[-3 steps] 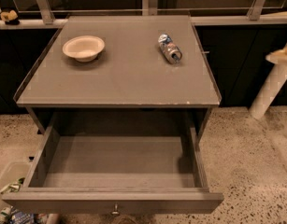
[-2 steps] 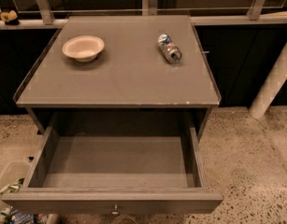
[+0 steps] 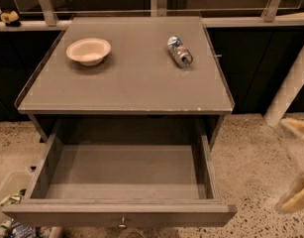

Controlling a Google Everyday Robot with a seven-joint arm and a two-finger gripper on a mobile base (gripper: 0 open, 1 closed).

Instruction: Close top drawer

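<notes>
Site: indoor commercial-type space, office or test area; cannot tell which. Evidence: speckled terrazzo floor; glass railing on metal posts behind a plain grey cabinet; paper bowl and can on top; bin with wrappers at lower left. My gripper hangs at the right edge.

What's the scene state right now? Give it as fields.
top drawer: pulled out, nothing inside
knob: centre of the front panel, untouched
cabinet top: paper bowl at left, can lying on its side at right
gripper: right edge of view, over the floor, clear of the drawer, fingers apart, holding nothing
task: drawer not yet closed
</notes>
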